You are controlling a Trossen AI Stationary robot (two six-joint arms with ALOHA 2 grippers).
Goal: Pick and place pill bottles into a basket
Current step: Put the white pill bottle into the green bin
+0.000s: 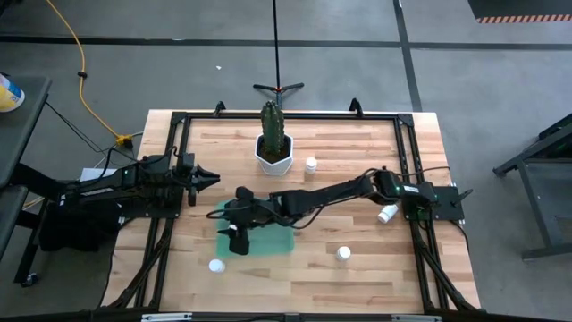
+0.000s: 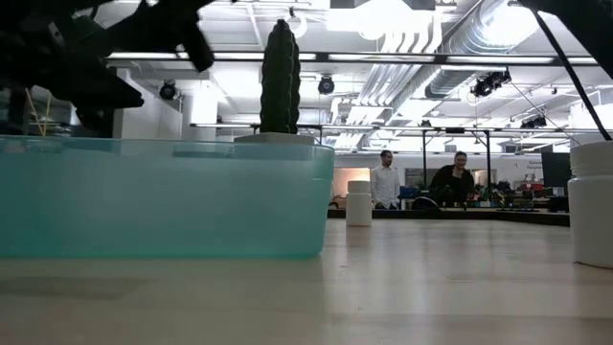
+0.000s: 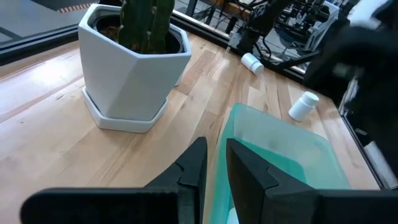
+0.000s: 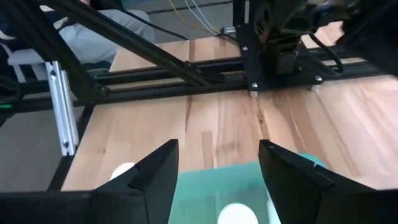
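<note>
Teal-green basket (image 1: 268, 234) lies flat on the wooden desk (image 1: 357, 268), toward the front and left of centre, in front of the white hexagonal pot (image 1: 273, 154) that holds a cactus (image 1: 272, 121). The right tool (image 1: 236, 240) hangs over the basket's left end, its arm reaching across from the right side of the desk. In the right wrist view its two dark fingers (image 4: 149, 180) stand apart with green plastic between them, and a white rounded cap (image 4: 237, 214) shows low between the fingers; whether they grip it I cannot tell. The left tool (image 1: 211, 177) waits above the desk just left of the pot, its fingers (image 3: 194, 165) drawn narrow with nothing between them.

Several pill bottles stand or lie outside the basket. One bottle (image 1: 310, 165) stands upright just right of the pot. Another bottle (image 1: 388, 213) lies tipped near the right arm's base. A third bottle (image 1: 343, 254) stands right of the basket toward the front edge, and a fourth bottle (image 1: 215, 266) sits near the front-left, just beyond the basket's corner. In the low view the basket's translucent wall (image 2: 163, 196) fills the left side, with the cactus rising behind it, and people (image 2: 386, 179) show in the room far behind
</note>
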